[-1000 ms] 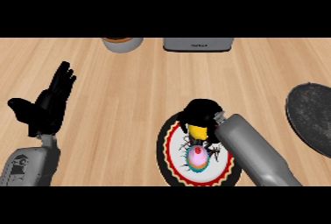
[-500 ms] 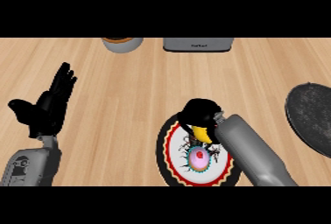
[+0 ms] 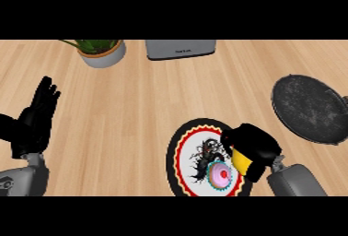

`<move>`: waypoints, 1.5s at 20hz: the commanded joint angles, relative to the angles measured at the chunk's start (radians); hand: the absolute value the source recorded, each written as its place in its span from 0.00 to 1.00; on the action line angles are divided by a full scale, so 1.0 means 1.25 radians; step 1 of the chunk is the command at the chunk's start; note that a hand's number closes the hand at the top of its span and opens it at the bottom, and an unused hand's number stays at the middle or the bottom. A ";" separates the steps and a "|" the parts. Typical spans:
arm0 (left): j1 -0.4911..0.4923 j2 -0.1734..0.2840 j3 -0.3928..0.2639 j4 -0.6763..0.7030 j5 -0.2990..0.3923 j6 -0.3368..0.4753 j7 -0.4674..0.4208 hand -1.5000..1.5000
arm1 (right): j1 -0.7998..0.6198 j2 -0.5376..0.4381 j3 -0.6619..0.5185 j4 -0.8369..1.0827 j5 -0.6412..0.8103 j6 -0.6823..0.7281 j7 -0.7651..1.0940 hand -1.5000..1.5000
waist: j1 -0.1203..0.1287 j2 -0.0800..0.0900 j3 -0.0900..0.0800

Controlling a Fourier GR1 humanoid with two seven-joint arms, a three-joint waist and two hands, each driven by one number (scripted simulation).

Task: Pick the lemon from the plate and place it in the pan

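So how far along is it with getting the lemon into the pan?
The pick looks done: the right hand is curled round the yellow lemon at the plate's right edge. In hand is the carry. Left to do: move it right to the dark pan, which holds nothing yet, and release. The left hand rests open at the left.

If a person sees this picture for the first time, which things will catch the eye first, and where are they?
The patterned plate at the lower middle stands out most, with its red and black rim. At its right edge the right hand curls round the yellow lemon. The dark pan lies at the far right, and the left hand rests open at the left edge.
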 commanded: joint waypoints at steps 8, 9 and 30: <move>0.018 0.012 0.009 -0.035 0.006 -0.006 0.004 0.50 | 0.391 -0.058 -0.234 -0.516 -0.235 -0.110 -0.026 1.00 | 0.006 0.014 -0.001; 0.022 0.005 0.004 -0.025 0.006 -0.011 -0.016 0.50 | 0.398 -0.066 -0.281 -0.565 -0.268 -0.088 -0.009 1.00 | 0.016 0.018 -0.002; -0.108 -0.020 -0.062 0.008 -0.001 -0.047 0.028 0.50 | 0.028 -0.270 -0.672 0.043 -0.529 -0.099 -0.066 1.00 | 0.140 0.046 0.003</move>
